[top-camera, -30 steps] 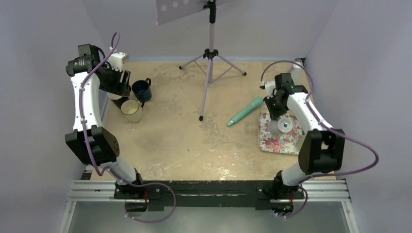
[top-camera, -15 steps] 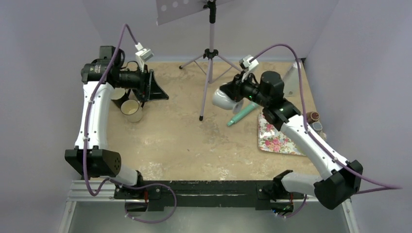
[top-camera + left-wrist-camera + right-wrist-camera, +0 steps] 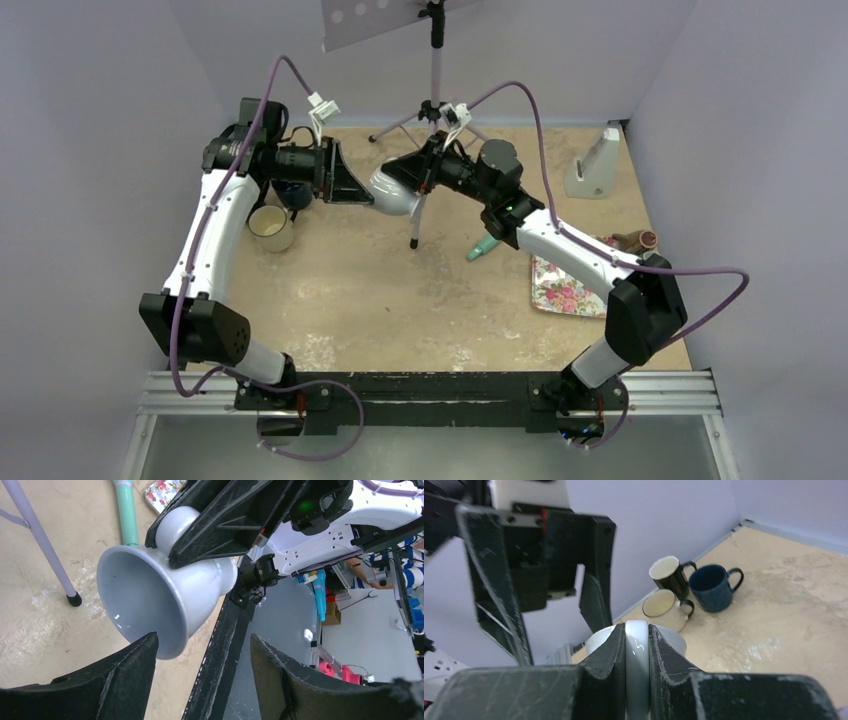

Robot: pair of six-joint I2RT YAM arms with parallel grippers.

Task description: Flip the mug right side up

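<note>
Slippage is the danger: left gripper (image 3: 345, 187), fingers spread wide, points in level from the left — closing off-centre could knock the mug (image 3: 393, 192), hanging sideways in mid-air, mouth towards it. Right gripper (image 3: 418, 168) clamps what looks like its handle, arm stretched far across.

four mugs (image 3: 395, 195), one teal tube (image 3: 482, 247), one floral tray (image 3: 565, 290), one tripod (image 3: 434, 110), perhaps two small jars (image 3: 648, 239).

You see the white mug (image 3: 150, 600) held sideways above the bench (image 3: 40, 580), pinched by the right tool (image 3: 162, 550), its mouth toward the left tool (image 3: 202, 642), fingers spread wide.
</note>
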